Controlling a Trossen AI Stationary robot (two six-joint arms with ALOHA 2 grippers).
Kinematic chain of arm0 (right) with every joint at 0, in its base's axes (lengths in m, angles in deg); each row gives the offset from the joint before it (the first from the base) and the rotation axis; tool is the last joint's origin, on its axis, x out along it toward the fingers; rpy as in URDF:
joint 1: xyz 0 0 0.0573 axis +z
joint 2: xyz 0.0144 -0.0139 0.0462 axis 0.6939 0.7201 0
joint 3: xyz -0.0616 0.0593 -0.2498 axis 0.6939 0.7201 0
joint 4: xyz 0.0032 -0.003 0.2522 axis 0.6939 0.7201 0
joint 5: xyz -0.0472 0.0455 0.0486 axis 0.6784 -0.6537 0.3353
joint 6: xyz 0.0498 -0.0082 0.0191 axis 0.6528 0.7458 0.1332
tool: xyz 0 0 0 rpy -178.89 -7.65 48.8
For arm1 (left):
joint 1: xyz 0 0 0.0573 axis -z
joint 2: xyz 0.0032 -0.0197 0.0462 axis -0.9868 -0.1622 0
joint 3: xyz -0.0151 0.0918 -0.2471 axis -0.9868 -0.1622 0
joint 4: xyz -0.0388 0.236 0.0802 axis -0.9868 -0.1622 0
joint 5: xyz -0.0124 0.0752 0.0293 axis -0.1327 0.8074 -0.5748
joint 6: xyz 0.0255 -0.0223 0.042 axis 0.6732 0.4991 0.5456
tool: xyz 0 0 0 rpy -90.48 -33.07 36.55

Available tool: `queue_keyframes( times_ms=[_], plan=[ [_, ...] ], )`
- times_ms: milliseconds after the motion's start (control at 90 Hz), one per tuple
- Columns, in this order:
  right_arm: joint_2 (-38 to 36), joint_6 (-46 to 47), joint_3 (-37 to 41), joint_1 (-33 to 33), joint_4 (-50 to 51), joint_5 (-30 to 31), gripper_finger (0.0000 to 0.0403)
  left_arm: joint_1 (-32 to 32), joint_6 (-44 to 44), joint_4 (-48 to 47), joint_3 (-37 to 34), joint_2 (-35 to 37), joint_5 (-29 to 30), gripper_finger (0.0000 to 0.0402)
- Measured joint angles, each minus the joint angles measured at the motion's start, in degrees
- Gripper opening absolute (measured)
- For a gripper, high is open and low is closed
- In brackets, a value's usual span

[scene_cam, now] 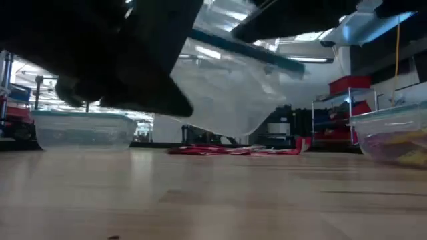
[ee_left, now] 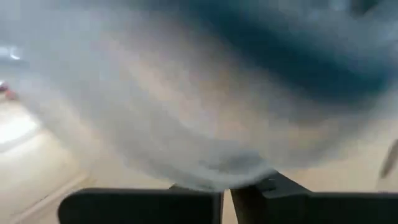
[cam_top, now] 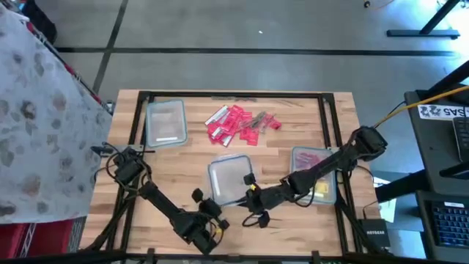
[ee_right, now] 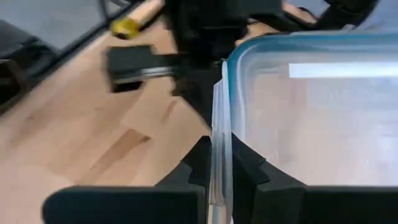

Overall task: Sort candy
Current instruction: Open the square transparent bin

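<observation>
Right gripper (ee_right: 222, 163) clamped on rim of clear middle tub (cam_top: 229, 176), lifted tilted off tabletop (cam_top: 293, 139). Left gripper (cam_top: 215, 217) beside it, fingers unreadable. Candy (cam_top: 238, 123) piled beyond.

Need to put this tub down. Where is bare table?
Both grippers, right and left, clamp the middle tub. Bare wood lies between it and the candy pile, and between the left tub and the left arm. Crowded around the right tub.
</observation>
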Motion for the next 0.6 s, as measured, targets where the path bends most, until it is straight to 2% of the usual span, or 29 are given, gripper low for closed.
queue_keyframes(
  times_ms=[78,322,500,600],
  plan=[
    [-0.3,0.4,0.0,0.2,1.3,1.5,0.0010,-0.1,-3.5,-1.6,-0.3,0.0,-1.7,0.0000],
    [-1.9,0.6,0.1,0.5,1.6,11.3,0.0010,-0.1,-6.1,-0.3,-0.3,0.0,-3.4,0.0000],
    [-1.9,-1.0,0.1,0.5,1.3,18.3,0.0010,0.2,-5.2,4.7,-0.3,0.0,-10.6,0.0000],
    [-1.9,-3.7,0.0,0.5,0.5,25.7,0.0010,1.0,-5.2,7.4,-0.3,0.0,-12.8,0.0000]
  ],
)
